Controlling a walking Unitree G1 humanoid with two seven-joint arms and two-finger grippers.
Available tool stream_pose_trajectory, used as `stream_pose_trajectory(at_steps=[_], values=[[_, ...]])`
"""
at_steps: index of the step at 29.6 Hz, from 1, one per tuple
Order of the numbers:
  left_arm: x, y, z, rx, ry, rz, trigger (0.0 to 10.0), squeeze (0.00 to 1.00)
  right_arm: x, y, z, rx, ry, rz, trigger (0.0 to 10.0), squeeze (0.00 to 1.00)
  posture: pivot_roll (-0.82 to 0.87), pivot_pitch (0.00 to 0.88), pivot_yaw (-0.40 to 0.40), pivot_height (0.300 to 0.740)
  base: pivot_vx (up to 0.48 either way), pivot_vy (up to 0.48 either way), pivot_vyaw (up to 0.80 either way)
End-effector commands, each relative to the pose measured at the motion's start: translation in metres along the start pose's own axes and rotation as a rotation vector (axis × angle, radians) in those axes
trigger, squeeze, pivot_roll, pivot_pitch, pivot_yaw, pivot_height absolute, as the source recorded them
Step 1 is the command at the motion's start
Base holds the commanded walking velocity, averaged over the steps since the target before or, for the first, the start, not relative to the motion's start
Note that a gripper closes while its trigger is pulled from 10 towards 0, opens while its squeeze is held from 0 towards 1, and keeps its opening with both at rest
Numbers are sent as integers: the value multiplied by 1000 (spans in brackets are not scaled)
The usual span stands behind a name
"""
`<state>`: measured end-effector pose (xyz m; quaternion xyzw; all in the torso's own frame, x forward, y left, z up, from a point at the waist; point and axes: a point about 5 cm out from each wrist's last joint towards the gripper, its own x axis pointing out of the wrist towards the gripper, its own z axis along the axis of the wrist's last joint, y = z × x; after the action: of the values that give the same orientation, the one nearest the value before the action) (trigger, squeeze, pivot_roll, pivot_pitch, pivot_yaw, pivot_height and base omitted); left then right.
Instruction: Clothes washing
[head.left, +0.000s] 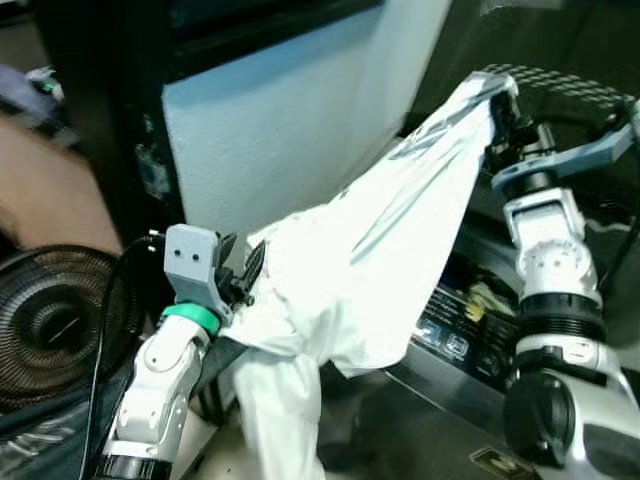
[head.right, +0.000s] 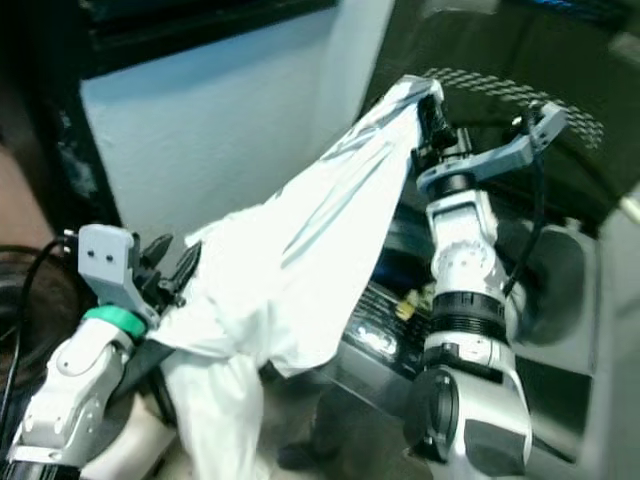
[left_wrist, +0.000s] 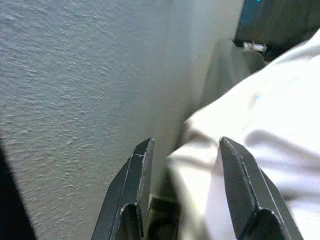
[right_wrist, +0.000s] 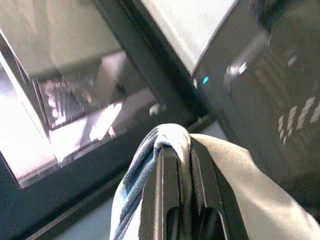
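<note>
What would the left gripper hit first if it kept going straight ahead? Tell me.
Probably the white garment, already lying between the open fingers of the left gripper; the textured white wall stands just behind it, though depth is unclear.

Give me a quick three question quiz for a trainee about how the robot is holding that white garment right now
1. True or false: the right gripper is shut on the white garment.
2. Which gripper holds the garment higher? A) left B) right
3. Fill in: the left gripper has its fingers ____, with cloth lying between them.

Key: 1 true; 2 B; 3 open. The head views show the right gripper raising a corner high, while the left gripper sits low beside the pale wall.
</note>
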<state>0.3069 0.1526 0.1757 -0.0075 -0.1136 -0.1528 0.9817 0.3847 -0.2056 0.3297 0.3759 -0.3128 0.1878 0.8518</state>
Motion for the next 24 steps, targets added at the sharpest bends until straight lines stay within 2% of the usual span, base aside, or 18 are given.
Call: stream_pose_trajectory(at_steps=[1,6,16,20,24], values=[[-1,-3,-1,-10,10,-13,10000,0,4,-1,17,-16,-53,-11,10000,0,64,5,-50,740,0,0,-800],[-1,-7,-1,-33,2,-24,10000,0,20,13,18,-51,-48,4,10000,0,58,1,-52,740,0,0,-800],[-1,-10,-1,-49,-3,-5,10000,0,27,28,1,-61,23,68,10000,0,55,8,-75,740,0,0,-800],[-4,-3,0,-17,17,51,10000,0,31,34,-2,-52,30,83,10000,0,53,9,-82,740,0,0,-800],[-5,19,10,6,-7,204,10000,0,36,46,-8,-67,62,133,10000,0,55,6,-100,740,0,0,-800]])
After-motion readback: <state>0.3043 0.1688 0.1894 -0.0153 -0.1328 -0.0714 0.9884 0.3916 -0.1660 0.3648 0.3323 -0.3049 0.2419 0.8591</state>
